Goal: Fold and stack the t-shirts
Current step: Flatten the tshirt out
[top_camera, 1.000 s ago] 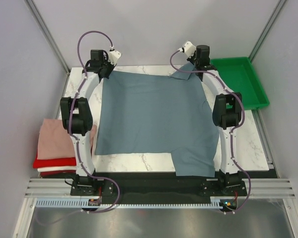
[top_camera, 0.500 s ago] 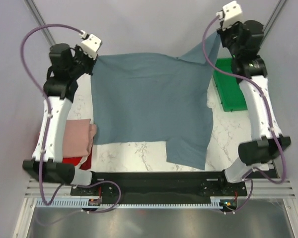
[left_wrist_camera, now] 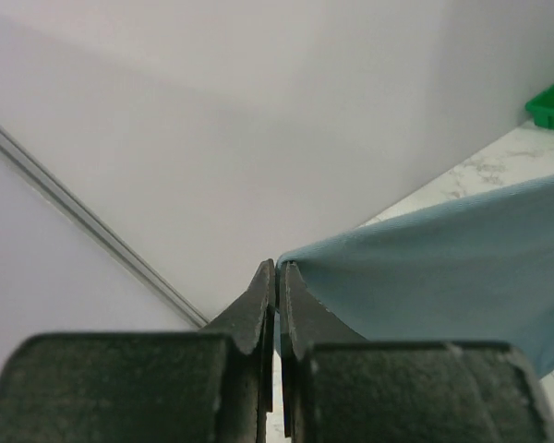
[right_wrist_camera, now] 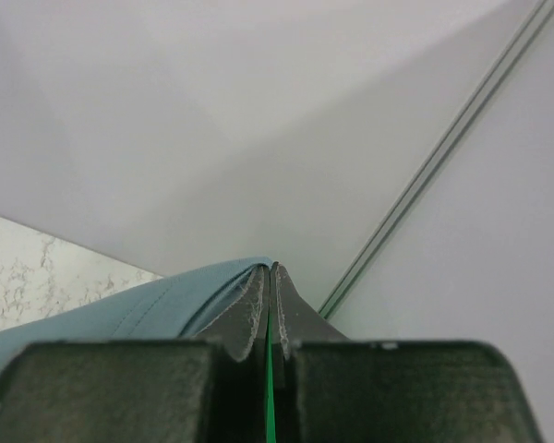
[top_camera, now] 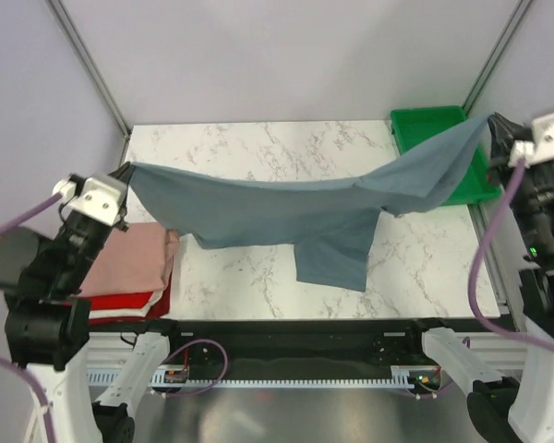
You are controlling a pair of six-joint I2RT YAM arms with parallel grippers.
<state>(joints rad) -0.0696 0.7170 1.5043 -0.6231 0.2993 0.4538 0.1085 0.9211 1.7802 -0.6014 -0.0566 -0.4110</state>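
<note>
The slate blue-grey t-shirt (top_camera: 295,208) hangs stretched in the air above the marble table, held at both ends. My left gripper (top_camera: 127,173) is shut on its left corner at the left side; the cloth (left_wrist_camera: 443,268) leaves the closed fingertips to the right in the left wrist view. My right gripper (top_camera: 489,120) is shut on its right corner, high over the green tray; the cloth (right_wrist_camera: 148,309) drapes off to the left in the right wrist view. A sleeve hangs down at the middle, near the table. Folded dusty-pink (top_camera: 129,263), red (top_camera: 134,302) and white shirts lie stacked at the left.
The green plastic tray (top_camera: 425,125) sits at the table's back right, partly under the lifted shirt. The marble table (top_camera: 258,148) is walled by grey panels at the back and sides. The black arm-base rail (top_camera: 295,332) runs along the near edge.
Both arms have swung outward and toward the near side, lifting the blue-grey shirt off the table. It went from lying flat to hanging stretched between the grippers.
</note>
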